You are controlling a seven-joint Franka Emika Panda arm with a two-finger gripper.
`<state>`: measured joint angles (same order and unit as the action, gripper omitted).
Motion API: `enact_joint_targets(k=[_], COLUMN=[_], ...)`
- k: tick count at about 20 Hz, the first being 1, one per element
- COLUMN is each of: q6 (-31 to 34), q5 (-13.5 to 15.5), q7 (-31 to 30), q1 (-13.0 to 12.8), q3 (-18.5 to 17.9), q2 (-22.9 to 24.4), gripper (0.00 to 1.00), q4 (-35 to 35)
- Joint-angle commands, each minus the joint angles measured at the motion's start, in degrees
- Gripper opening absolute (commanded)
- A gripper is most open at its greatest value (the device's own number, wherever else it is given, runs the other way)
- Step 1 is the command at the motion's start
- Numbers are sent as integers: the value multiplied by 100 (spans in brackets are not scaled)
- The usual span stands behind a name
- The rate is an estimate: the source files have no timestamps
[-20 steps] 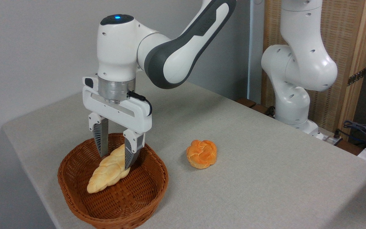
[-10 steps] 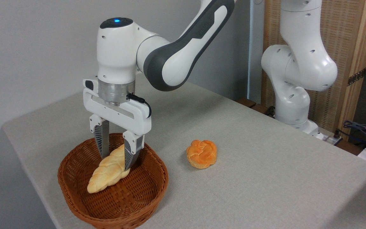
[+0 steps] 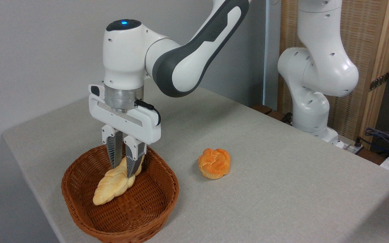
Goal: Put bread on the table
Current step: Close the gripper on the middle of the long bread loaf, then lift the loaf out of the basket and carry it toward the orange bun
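Basket wall hems in the end effector
The wicker basket (image 3: 120, 216) rim rings the end effector (image 3: 123, 172); a knotted bun (image 3: 214, 163) sits mid-bench (image 3: 282, 189), far right corner open.

The glossy white jointed robot arm (image 3: 181, 57) has dark grey panels, a blue light, a silver wrist ring and a black cable.

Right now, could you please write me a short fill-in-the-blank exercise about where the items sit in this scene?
1. The braided loaf lies inside the ____.
2. The claw is shut on the ____.
3. The round bun rests directly on the ____.
4. The bun sits to the ____ of the basket.

Missing words: basket; loaf; table; right
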<state>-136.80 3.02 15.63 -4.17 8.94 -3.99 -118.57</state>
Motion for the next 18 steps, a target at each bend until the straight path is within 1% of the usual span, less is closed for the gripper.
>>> enact_joint_targets(k=[1, 3, 6, 10, 12, 14, 15, 17, 18], q6=[-145, -110, 48, 574, 1013, 1627, 2031, 2673, 2963], q5=[-39, 31, 303, 357, 374, 366, 374, 366, 357], q7=[80, 54, 54, 115, 404, 790, 1140, 1844, 2204], q1=[13, 21, 65, 74, 74, 74, 74, 74, 65], q3=[12, -50, -59, -226, -252, -462, -489, -778, -866], q2=[21, 47, 48, 56, 109, 345, 494, 811, 951], gripper=[37, 37, 37, 36, 36, 36, 36, 36, 37], q4=[0, 131, 395, 694, 808, 818, 818, 791, 782])
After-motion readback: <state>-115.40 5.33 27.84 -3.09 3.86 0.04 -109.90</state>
